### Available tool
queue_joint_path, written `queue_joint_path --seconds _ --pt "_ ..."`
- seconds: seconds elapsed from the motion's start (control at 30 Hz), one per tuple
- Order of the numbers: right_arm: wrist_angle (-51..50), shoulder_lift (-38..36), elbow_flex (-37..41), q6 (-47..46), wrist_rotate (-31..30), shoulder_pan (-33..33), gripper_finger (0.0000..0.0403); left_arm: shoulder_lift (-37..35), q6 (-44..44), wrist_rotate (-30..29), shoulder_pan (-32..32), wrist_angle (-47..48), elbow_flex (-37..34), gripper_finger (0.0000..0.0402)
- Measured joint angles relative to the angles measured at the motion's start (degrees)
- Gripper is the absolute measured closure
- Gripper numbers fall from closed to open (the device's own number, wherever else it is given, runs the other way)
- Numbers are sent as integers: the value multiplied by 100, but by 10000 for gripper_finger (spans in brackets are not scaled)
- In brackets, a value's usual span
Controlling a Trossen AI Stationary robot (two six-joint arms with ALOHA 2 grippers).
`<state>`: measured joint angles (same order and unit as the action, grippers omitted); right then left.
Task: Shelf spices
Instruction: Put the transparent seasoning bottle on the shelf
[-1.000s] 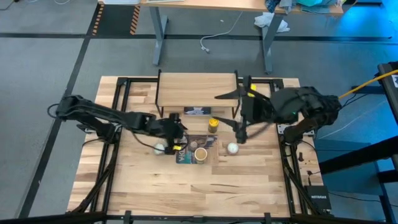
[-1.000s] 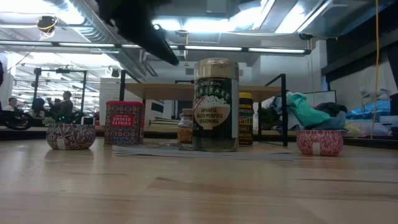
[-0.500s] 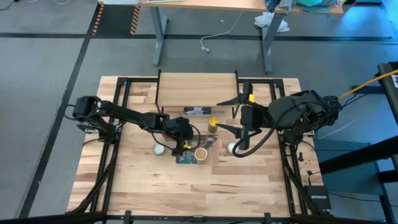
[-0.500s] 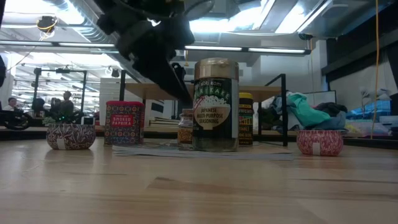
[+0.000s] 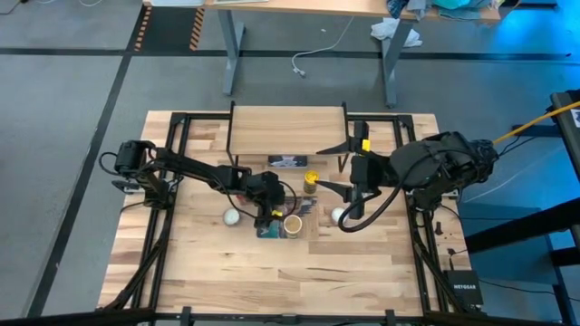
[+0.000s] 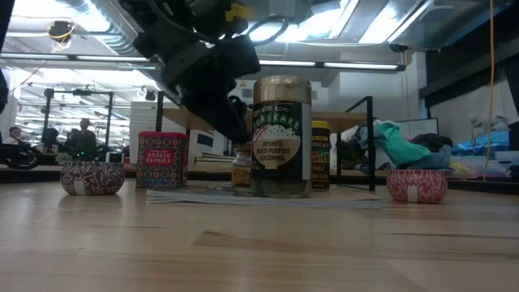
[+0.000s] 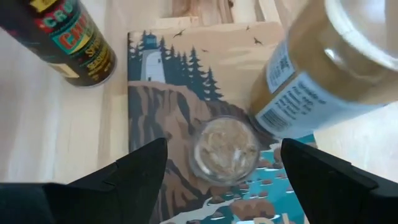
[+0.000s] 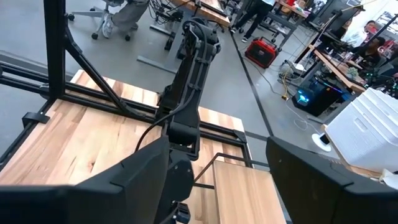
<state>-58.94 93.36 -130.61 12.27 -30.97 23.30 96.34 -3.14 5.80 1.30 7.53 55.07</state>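
- Shelf (image 5: pixel 285 122): it stands bare at the table's (image 5: pixel 362 263) far side, with none of the spices on it yet. I judge its thin legs a snag risk for any loaded arm coming in low.
- Book (image 7: pixel 168 81): two spices stand on it, so a dragged jar could slide it and upset the others.
- Tan jar (image 7: pixel 323 68): it stands just beside the tiny jar, and I fear one finger (image 7: pixel 323 180) clips it and tips it.
- Tiny jar (image 7: pixel 226 149): the left gripper (image 7: pixel 222 149) hovers over it, fingers spread to either side and holding nothing. An off-centre close could squirt it out.
- Right gripper (image 5: pixel 333 166): it waits near the shelf's front, jaws apart and empty. A careless swing could knock the yellow jar (image 5: pixel 311 179) below it.
- Count: one shelf, one book, two arms.
- Count: four spices in all, namely the tan jar, red tin (image 6: pixel 162 161), yellow jar and tiny jar.
- Count: two round patterned bowls, one on either side of the book.
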Motion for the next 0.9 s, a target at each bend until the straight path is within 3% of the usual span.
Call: queue_joint_path --seconds 0.2,0.5,0.9 --pt "2 0 0 0 -5 -7 127 9 -72 19 7 -103 0 98" --pt "9 0 0 0 -10 -7 127 72 -54 52 9 -114 0 142" --pt "7 0 -2 -48 -7 -5 127 324 75 18 9 -210 0 146"
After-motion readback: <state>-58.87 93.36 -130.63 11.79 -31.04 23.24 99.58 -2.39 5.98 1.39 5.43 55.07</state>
